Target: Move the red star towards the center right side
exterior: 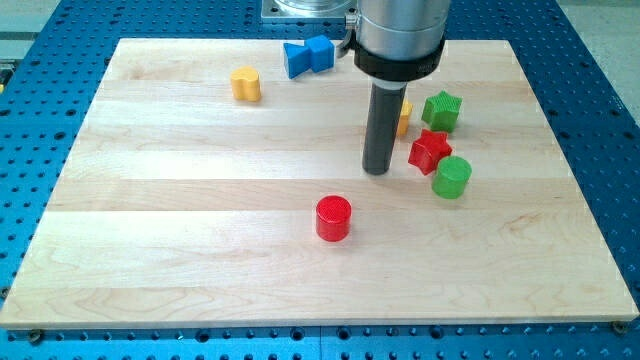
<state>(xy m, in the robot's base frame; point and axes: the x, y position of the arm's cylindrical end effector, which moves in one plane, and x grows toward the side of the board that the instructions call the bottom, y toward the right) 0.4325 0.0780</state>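
Observation:
The red star lies on the wooden board right of centre. My tip rests on the board just left of the red star, a small gap apart. A green cylinder touches the star at its lower right. A green star sits just above the red star. A yellow block is partly hidden behind the rod, upper left of the red star.
A red cylinder stands below my tip near the board's centre. A yellow heart-shaped block is at the upper left. Two blue blocks sit together at the top edge. The blue perforated table surrounds the board.

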